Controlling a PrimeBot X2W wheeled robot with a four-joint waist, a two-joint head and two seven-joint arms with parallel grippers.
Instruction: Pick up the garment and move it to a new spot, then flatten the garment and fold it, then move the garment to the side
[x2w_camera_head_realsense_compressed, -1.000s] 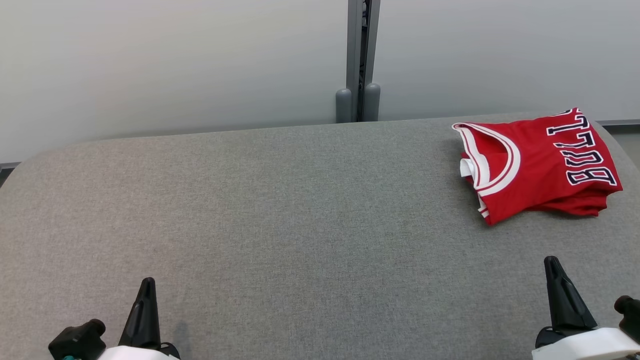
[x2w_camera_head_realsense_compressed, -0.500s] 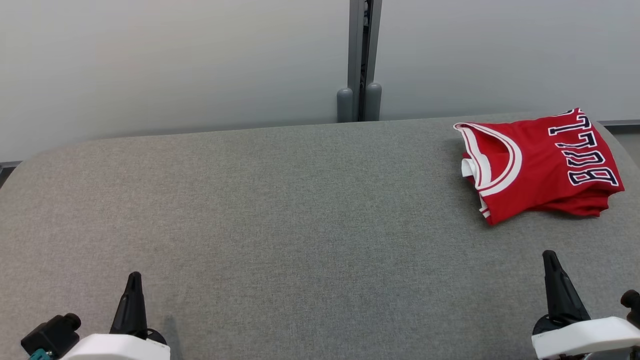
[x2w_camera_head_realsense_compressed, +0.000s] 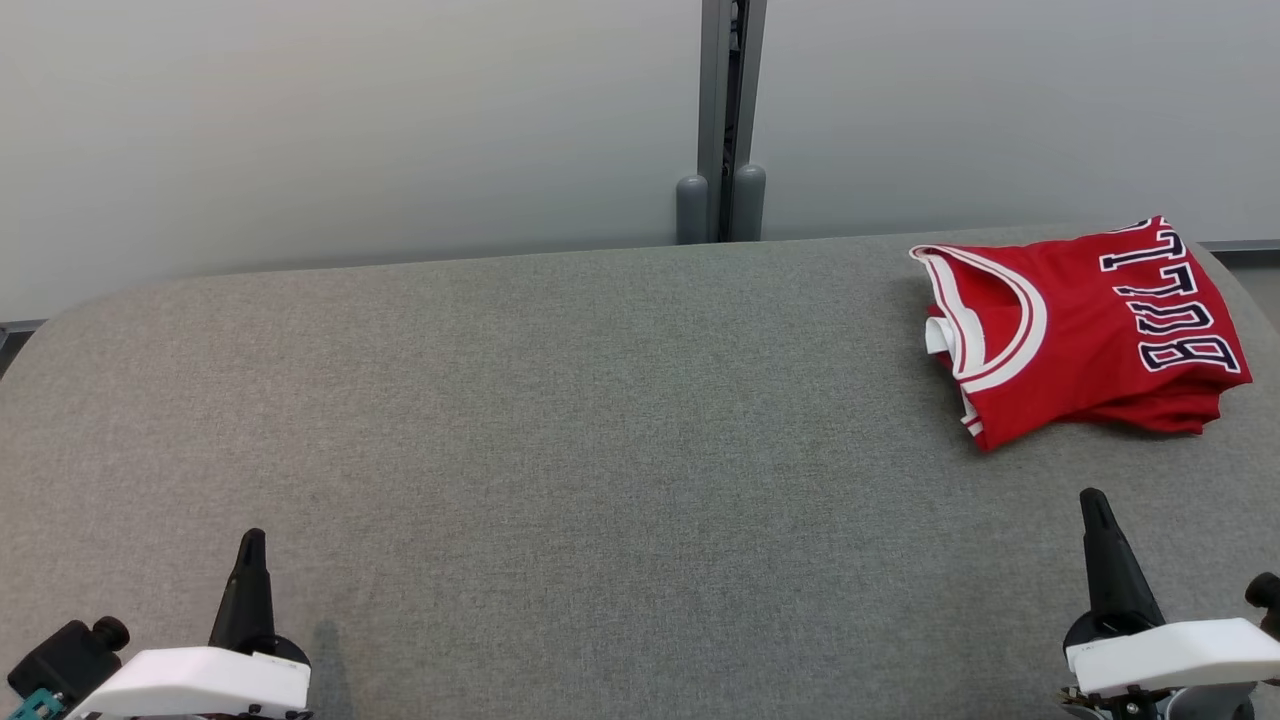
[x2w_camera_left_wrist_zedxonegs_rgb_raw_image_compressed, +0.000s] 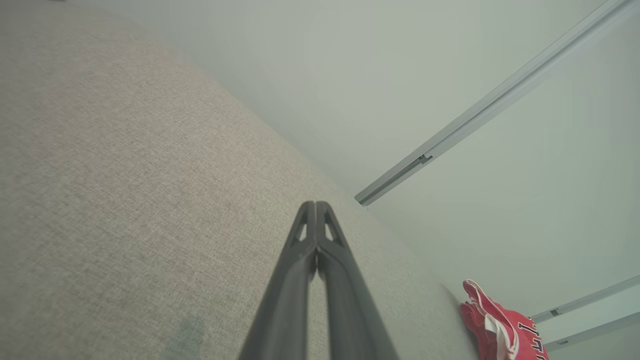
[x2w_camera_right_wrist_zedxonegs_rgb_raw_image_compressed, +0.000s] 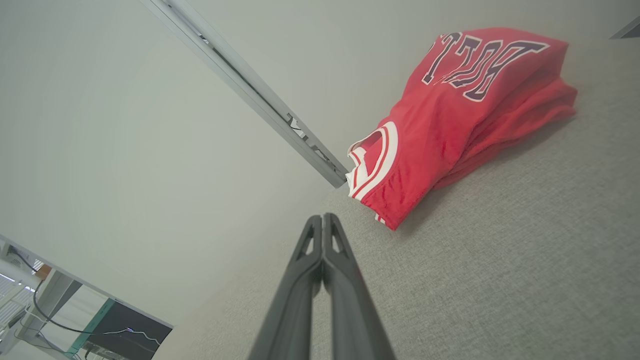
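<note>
The left gripper (x2w_camera_head_realsense_compressed: 250, 545) is retreating from the folded red jersey (x2w_camera_head_realsense_compressed: 1085, 335) (both claws pinched shut, empty), leaving the right gripper (x2w_camera_head_realsense_compressed: 1092, 505) nearer it.

Red basketball jersey (x2w_camera_head_realsense_compressed: 1080, 330), white-and-red striped neckline trim (x2w_camera_head_realsense_compressed: 1032, 322), navy lettering (x2w_camera_head_realsense_compressed: 1170, 312) edged white. Heathered grey woven counter (x2w_camera_head_realsense_compressed: 560, 420). Black fingers (x2w_camera_head_realsense_compressed: 250, 590), white wrist housings (x2w_camera_head_realsense_compressed: 200, 682). Pale grey wall panels (x2w_camera_head_realsense_compressed: 350, 120), darker grey post (x2w_camera_head_realsense_compressed: 714, 100) between.

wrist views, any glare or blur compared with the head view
Head view: soft even light, no glare, folded red jersey sharp. Left wrist view: tilted, washed out, grey fabric surface looks beige. Right wrist view: tilted, jersey crisp, shadow under it.
</note>
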